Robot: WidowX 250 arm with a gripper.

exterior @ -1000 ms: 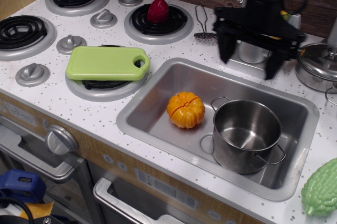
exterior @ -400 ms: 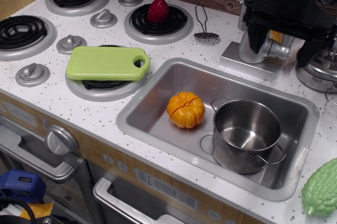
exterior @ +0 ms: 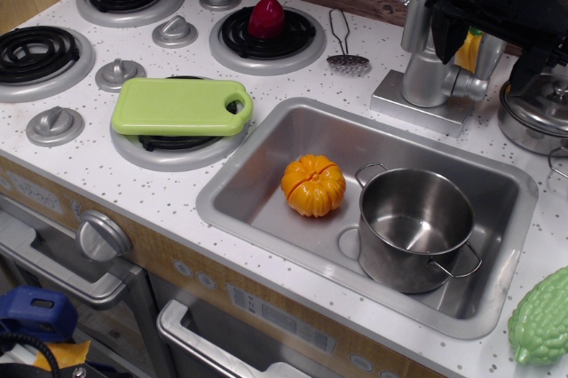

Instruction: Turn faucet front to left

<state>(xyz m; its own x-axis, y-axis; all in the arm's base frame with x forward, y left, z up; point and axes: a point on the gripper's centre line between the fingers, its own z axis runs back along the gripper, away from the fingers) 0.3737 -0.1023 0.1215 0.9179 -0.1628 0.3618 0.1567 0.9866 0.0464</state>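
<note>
White speckled toy-kitchen tabletop [exterior: 133,192] with a steel sink [exterior: 266,174] fills the single view. Faucet [exterior: 424,50] stands on its square base behind the sink, just left of and below the black hand [exterior: 493,19] at the upper right. Hand appears spread, holding nothing; contact with the post cannot be confirmed. Judged: rigid, glossy, slippery, likely light plastic, swivelling on its post. Best purchase is the spout, whose end is in view beside the post.
</note>
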